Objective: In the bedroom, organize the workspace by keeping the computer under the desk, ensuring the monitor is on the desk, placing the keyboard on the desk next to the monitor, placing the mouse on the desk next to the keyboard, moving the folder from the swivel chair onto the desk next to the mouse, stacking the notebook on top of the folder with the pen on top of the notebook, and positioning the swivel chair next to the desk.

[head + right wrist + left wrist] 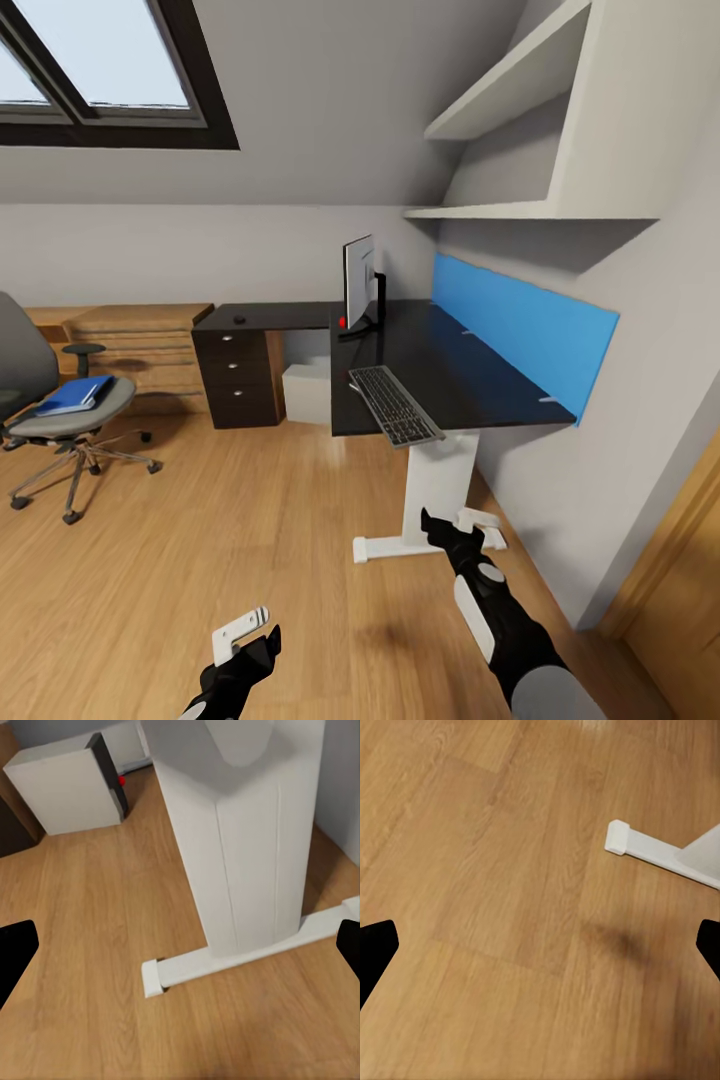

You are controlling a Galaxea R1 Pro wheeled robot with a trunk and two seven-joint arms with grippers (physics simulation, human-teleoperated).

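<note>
Slim black-keyed keyboard point(395, 405) overhanging desk point(470, 385) edge

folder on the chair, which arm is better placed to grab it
Left, probably. The folder lies on the chair seat at the robot's left, the left hand's side. The right hand hangs by the desk leg. Both are empty and far off.

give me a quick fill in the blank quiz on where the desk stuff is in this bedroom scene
1. The blue folder lies on the seat of the ____.
2. The keyboard lies on the desk with its near end hanging over the ____ edge.
3. The computer stands on the floor ____ the desk.
4. The mouse sits on the desk above the ____ unit.

Missing words: swivel chair; front; under; drawer
</note>
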